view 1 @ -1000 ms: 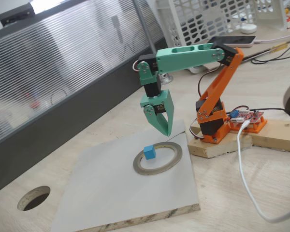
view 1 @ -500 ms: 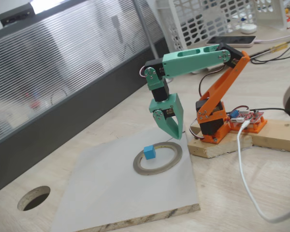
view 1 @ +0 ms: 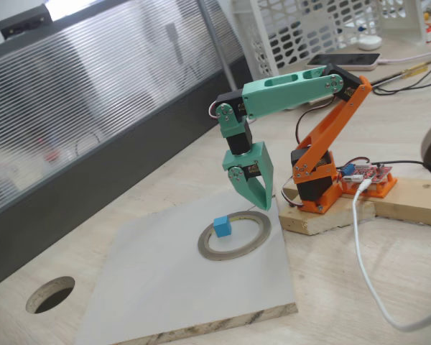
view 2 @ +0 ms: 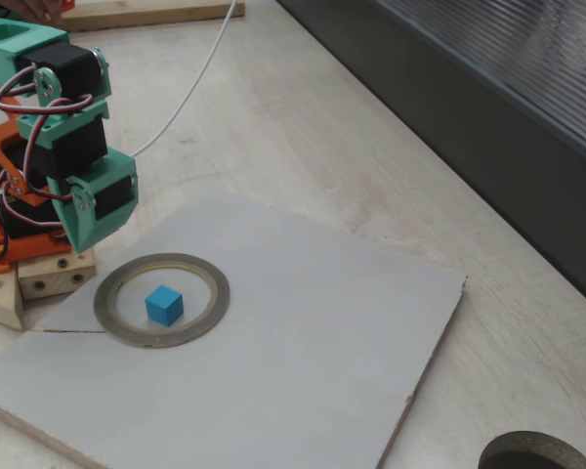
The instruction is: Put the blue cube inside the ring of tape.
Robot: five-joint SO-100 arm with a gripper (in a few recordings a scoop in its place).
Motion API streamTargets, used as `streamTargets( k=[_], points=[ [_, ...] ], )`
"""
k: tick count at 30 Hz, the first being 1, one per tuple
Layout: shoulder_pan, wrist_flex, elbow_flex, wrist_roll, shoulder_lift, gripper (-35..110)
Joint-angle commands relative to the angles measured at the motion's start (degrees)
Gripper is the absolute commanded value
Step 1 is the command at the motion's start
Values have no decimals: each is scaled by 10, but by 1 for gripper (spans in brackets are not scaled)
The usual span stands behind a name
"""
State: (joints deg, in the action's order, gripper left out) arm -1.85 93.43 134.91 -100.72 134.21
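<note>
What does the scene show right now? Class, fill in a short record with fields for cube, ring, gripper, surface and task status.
cube: blue cube lies inside the ring, free of the gripper
ring: ring of tape lies flat on the board
gripper: green gripper is raised above the ring's far edge, holding nothing; it is shut
surface: pale board on a wooden table
task status: looks done

One blue cube, one ring of tape, one claw, one white board.
</note>
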Motion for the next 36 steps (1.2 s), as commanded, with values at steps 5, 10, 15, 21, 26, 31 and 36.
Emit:
streamTargets(
  k=[5,10,15,21,26,31,36],
  points=[
    [-3,10,8,-4,18,1],
    [-3,10,8,-4,18,1],
    [-4,13,8,-4,18,1],
    [-4,14,8,-4,18,1],
    [-42,15,8,-4,17,1],
    [-82,15,8,-4,17,1],
    [-82,14,8,-4,16,1]
  ],
)
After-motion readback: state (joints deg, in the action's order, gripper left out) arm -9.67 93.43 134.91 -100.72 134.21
